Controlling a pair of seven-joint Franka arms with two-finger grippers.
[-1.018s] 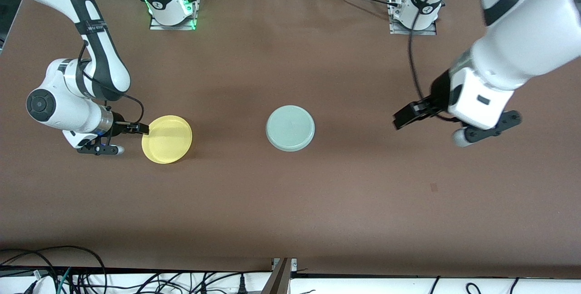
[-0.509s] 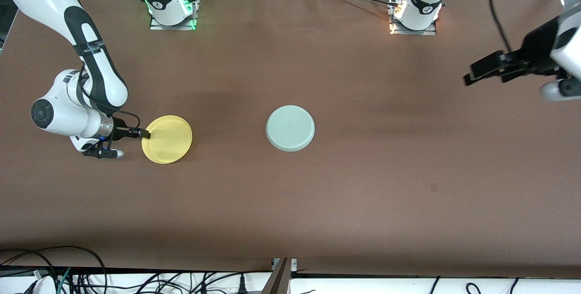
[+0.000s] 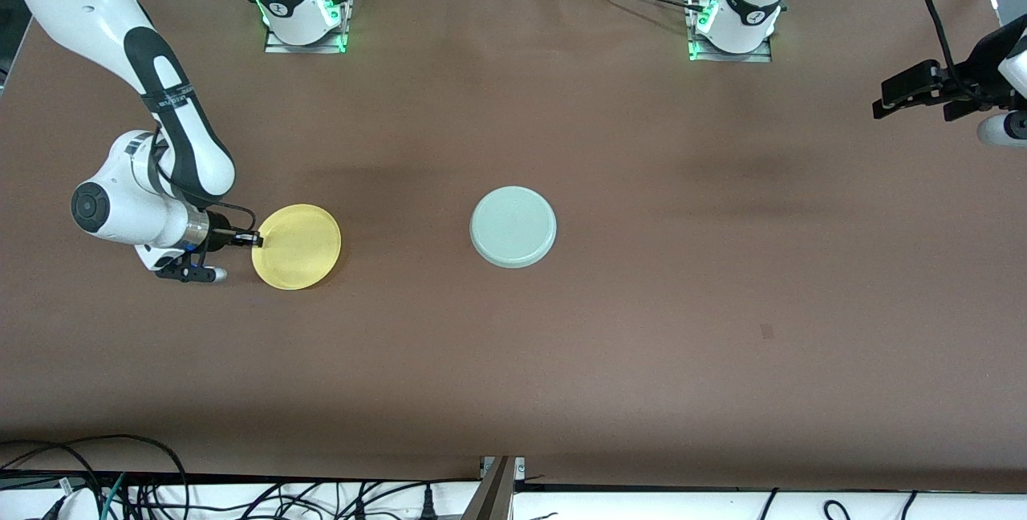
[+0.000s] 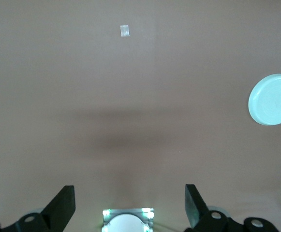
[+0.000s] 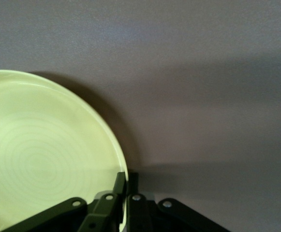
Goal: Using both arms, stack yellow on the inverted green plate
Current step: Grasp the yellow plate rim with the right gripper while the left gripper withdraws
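The yellow plate [image 3: 297, 246] lies toward the right arm's end of the table. My right gripper [image 3: 255, 240] is shut on its rim, one finger inside and one outside, as the right wrist view shows [image 5: 126, 186] with the yellow plate [image 5: 43, 150]. The pale green plate [image 3: 513, 226] lies upside down at the table's middle, flat base up, and also shows in the left wrist view [image 4: 273, 99]. My left gripper [image 3: 911, 95] is open and empty, high over the left arm's end of the table; its fingers [image 4: 63, 203] stand wide apart.
Both arm bases [image 3: 303, 10] [image 3: 732, 18] stand along the table edge farthest from the front camera. A small pale tape mark [image 3: 767, 331] lies on the brown tabletop nearer the camera, also in the left wrist view [image 4: 125, 30]. Cables hang below the near edge.
My left arm has swung up and away from the green plate toward its own end of the table. My right gripper has come down and closed on the yellow plate's rim, the plate shifting only slightly.
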